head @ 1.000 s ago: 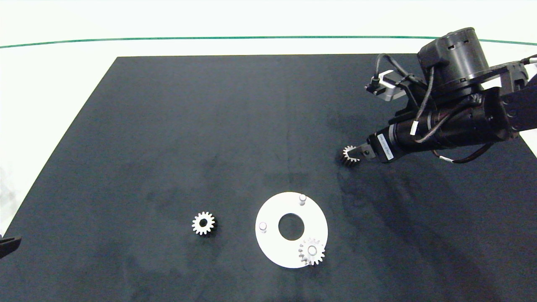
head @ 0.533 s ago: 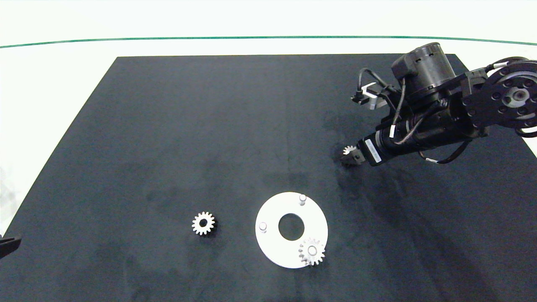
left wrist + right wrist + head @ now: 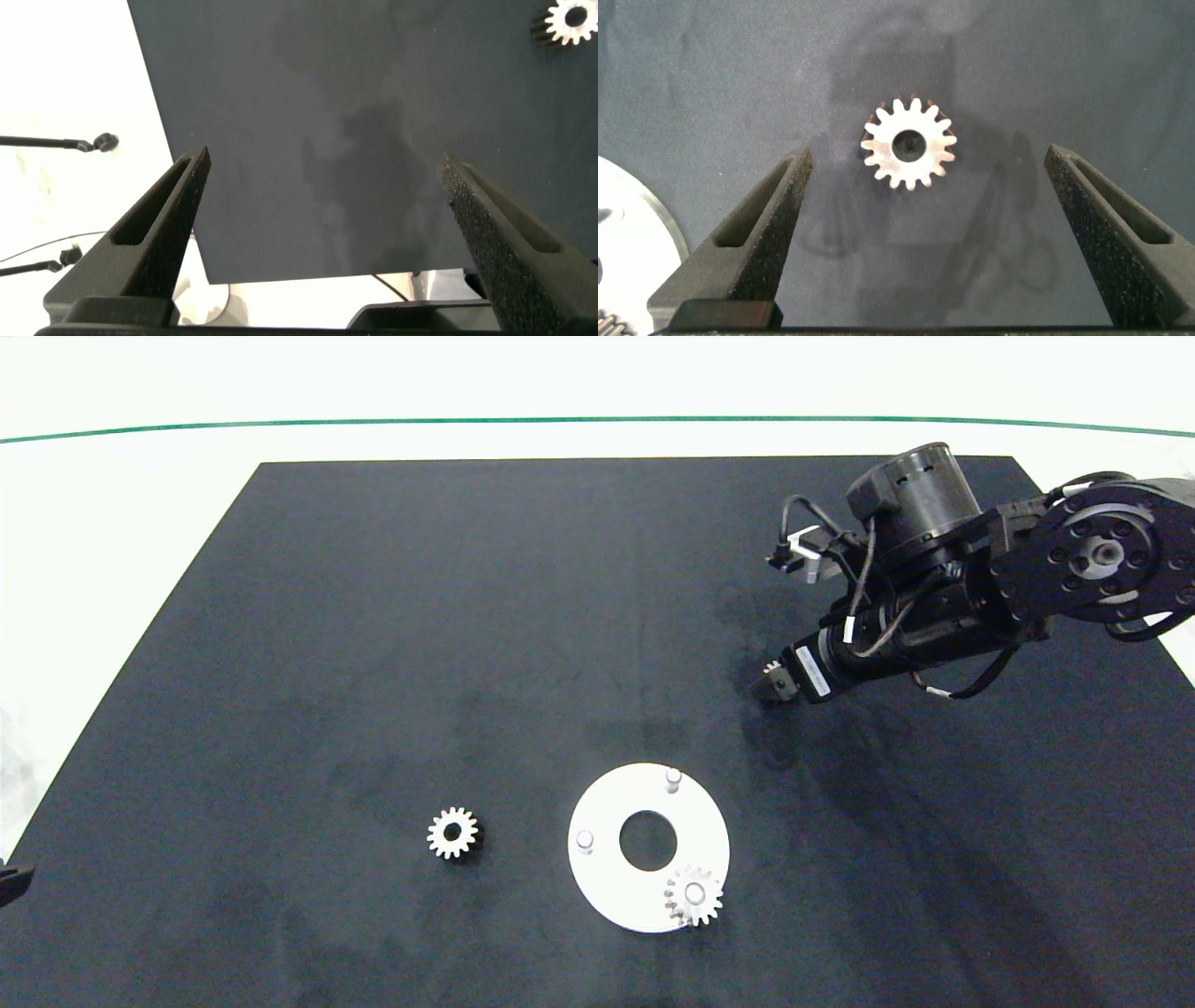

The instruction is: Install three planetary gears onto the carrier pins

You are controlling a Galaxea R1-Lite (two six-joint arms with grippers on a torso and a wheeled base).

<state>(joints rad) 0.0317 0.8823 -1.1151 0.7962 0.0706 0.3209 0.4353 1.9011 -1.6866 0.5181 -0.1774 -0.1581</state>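
One planetary gear (image 3: 909, 143) lies flat on the dark mat (image 3: 467, 616) right of its centre, between the wide-open, empty fingers of the right gripper (image 3: 920, 224). Another gear (image 3: 694, 896) sits on the white disc (image 3: 607, 887); a third (image 3: 453, 833) lies left of it. The left gripper (image 3: 327, 233) gapes empty at the mat's front-left corner.

no text can be read (the white label (image 3: 813, 674) on the right arm is illegible).

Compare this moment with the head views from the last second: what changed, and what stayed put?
The right arm swung further in over the mat, and the right gripper now hangs open over the far gear, hiding most of it from above. That gear lies flat, not gripped. The gear left of the disc, the gear on its pin and both bare pins stayed put. The left gripper stays parked, open.
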